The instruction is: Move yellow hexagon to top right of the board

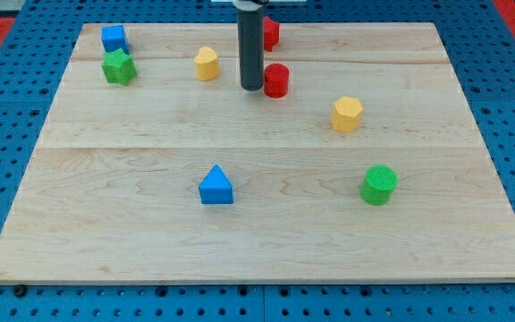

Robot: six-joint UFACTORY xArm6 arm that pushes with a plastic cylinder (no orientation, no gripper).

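My tip (pixel 252 88) stands on the wooden board (pixel 150 241) in the upper middle of the frame, the dark rod rising straight up out of the top edge. The arm carries no claw, only this rod, so there is nothing on it to be apart or together.

Just to the right of the tip, touching it or very nearly, is a red cylinder (pixel 276 80). Another red block (pixel 270 34) sits behind the rod near the board's top edge, partly hidden, so its shape cannot be told.

The yellow hexagon (pixel 347 114) lies right of centre, to the lower right of the tip and well apart from it, with the red cylinder between them. It is well short of the board's top right corner.

A second yellow block (pixel 206 63), rounded on top, is left of the tip. In the upper left of the frame a blue cube (pixel 113 38) sits just above a green star (pixel 119 67). A blue triangle (pixel 215 186) lies below centre, and a green cylinder (pixel 379 184) sits at the lower right, below the hexagon.
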